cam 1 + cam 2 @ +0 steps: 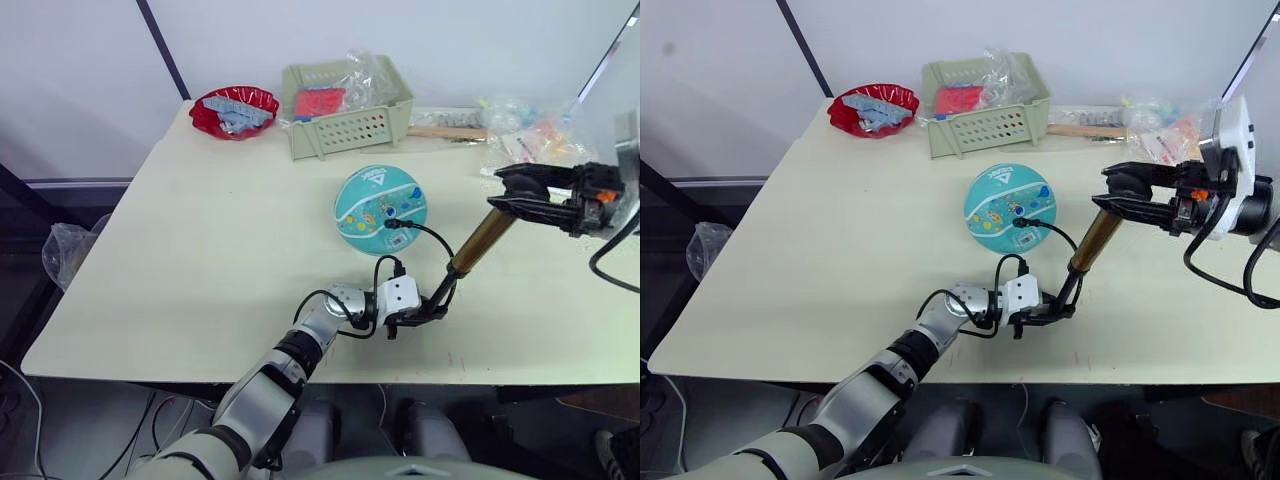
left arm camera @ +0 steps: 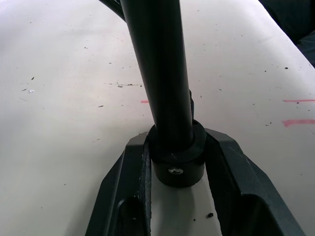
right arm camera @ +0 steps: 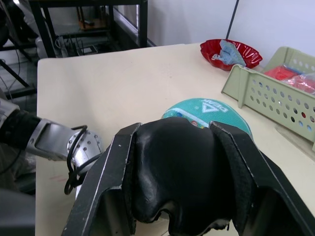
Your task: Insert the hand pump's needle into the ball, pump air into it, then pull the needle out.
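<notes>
One hand pump [image 1: 482, 241], brass-gold barrel with black caps, stands tilted between both end effectors. Left end effector [image 1: 418, 313] pinches its black base cap on the bench [image 1: 200, 250]; right end effector [image 1: 1120, 195] is clamped on the black T-handle up top. Thin black hose [image 1: 428, 233] loops from the base to the teal ball [image 1: 380, 202], which sits just beyond the left end effector; needle itself too small to make out.

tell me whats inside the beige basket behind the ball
The beige basket holds a red packet and crumpled clear plastic bags. Its perforated front wall and the bags hide whatever lies lower inside.
</notes>
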`<control>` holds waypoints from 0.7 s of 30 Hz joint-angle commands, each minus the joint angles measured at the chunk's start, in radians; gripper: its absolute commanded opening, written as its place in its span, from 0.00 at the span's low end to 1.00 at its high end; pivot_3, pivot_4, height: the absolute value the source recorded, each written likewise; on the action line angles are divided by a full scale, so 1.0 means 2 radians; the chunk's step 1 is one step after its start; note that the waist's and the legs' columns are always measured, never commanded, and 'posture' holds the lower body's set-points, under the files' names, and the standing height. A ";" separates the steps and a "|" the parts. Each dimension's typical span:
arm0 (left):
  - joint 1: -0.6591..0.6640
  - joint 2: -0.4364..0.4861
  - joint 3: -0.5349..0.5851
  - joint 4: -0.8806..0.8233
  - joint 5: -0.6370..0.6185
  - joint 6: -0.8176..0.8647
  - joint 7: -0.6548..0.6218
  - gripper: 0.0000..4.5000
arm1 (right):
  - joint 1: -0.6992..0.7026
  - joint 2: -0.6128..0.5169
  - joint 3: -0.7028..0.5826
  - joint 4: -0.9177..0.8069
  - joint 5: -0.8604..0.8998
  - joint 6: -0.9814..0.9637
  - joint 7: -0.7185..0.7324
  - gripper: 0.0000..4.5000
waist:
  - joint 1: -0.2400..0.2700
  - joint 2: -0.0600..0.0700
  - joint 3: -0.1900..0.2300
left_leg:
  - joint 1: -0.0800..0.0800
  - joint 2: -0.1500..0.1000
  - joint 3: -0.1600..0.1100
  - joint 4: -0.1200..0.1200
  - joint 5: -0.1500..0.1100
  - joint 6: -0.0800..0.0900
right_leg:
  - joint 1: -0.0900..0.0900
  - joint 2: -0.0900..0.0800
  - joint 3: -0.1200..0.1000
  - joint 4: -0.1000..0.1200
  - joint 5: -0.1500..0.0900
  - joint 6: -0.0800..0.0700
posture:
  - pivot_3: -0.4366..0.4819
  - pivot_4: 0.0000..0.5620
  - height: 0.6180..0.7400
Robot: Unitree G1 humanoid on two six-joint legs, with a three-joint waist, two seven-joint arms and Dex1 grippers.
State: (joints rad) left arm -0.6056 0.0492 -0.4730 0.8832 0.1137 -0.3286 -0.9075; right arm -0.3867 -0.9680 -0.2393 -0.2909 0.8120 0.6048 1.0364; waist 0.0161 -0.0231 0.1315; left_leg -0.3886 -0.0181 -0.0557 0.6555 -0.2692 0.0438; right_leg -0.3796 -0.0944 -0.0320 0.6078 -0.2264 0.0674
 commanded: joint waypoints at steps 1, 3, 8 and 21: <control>0.034 0.027 -0.027 0.067 0.049 0.032 -0.003 0.24 | 0.059 0.034 0.066 0.019 -0.090 -0.052 -0.013 0.37 | -0.001 -0.005 -0.004 | 0.001 0.000 0.000 0.000 0.000 0.000 | 0.001 0.000 0.000 0.000 0.000 0.000 | 0.48 0.27 1.00; 0.034 0.027 -0.024 0.067 0.048 0.033 -0.001 0.24 | 0.066 0.047 0.079 0.031 -0.110 -0.073 -0.015 0.37 | -0.001 -0.005 -0.004 | 0.003 0.001 0.000 -0.001 0.000 0.000 | 0.002 0.001 0.000 0.000 -0.001 -0.002 | 0.48 0.27 1.00; 0.034 0.027 -0.023 0.066 0.047 0.035 0.001 0.24 | 0.097 0.073 0.116 0.078 -0.164 -0.134 -0.010 0.37 | -0.001 -0.005 -0.005 | 0.004 0.001 -0.001 -0.001 0.000 0.000 | 0.002 0.002 0.001 0.000 -0.002 -0.002 | 0.48 0.27 1.00; 0.032 0.029 -0.021 0.065 0.045 0.038 -0.003 0.24 | 0.030 0.046 0.043 0.048 -0.087 -0.104 0.004 0.37 | 0.000 0.001 -0.003 | 0.003 0.000 -0.001 -0.001 0.000 0.000 | 0.002 0.003 0.001 0.000 -0.001 -0.002 | 0.48 0.27 1.00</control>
State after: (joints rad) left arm -0.6080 0.0485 -0.4722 0.8893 0.1161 -0.3286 -0.9034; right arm -0.2693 -0.8275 -0.0227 -0.1690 0.5886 0.3637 1.0523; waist 0.0155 -0.0219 0.1264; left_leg -0.3836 -0.0176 -0.0570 0.6543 -0.2692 0.0434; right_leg -0.3766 -0.0886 -0.0300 0.6084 -0.2290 0.0624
